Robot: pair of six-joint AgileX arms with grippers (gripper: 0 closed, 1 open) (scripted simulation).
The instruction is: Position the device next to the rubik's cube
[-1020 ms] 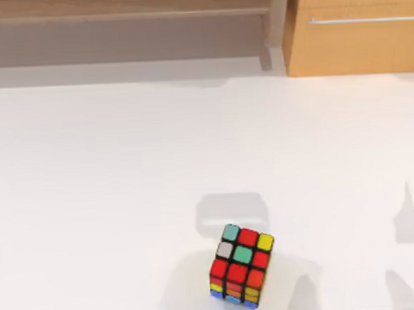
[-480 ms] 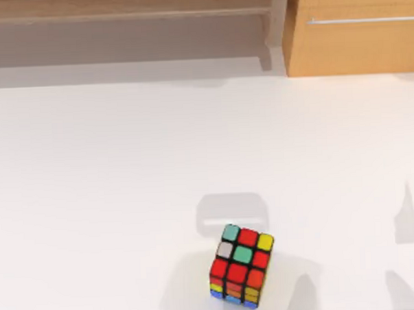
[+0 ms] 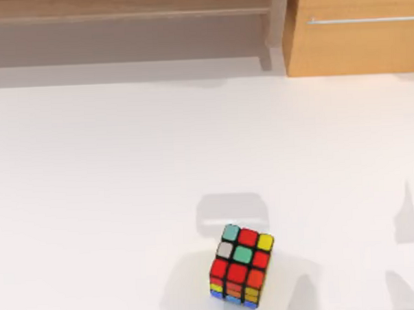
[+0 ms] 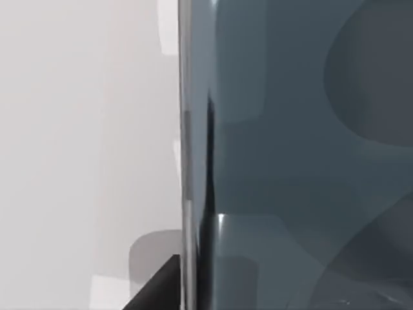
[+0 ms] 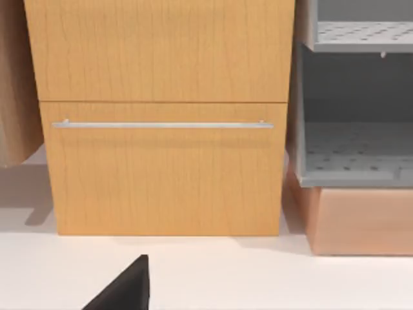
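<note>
Grey-blue and glossy, the device [image 4: 297, 155] looms very close to the left wrist camera, its silver rounded edge running upright through that view with the white table [image 4: 77, 142] behind it. A dark sliver of the left gripper [image 4: 161, 287] sits against that edge, so I judge the device is being carried by the left arm, though whether its fingers are clamped on the slab cannot be told from here. In the top view the rubik's cube [image 3: 241, 266] stands near the front edge of the table [image 3: 125, 172], slightly right of centre, with soft shadows around it and a squarish shadow just behind it. Across the last second almost nothing in the top view has changed: the cube sits exactly where it was and the shadows have not shifted. That suggests the carry is paused or barely creeping, and the placement beside the cube is not yet done. The right wrist view faces a wooden cabinet [image 5: 161, 116] with a bar handle [image 5: 161, 124] and grey shelving [image 5: 355, 129] next to it; a black corner of the right gripper [image 5: 126, 290] shows, its finger state also impossible to judge, and that arm looks parked.
</note>
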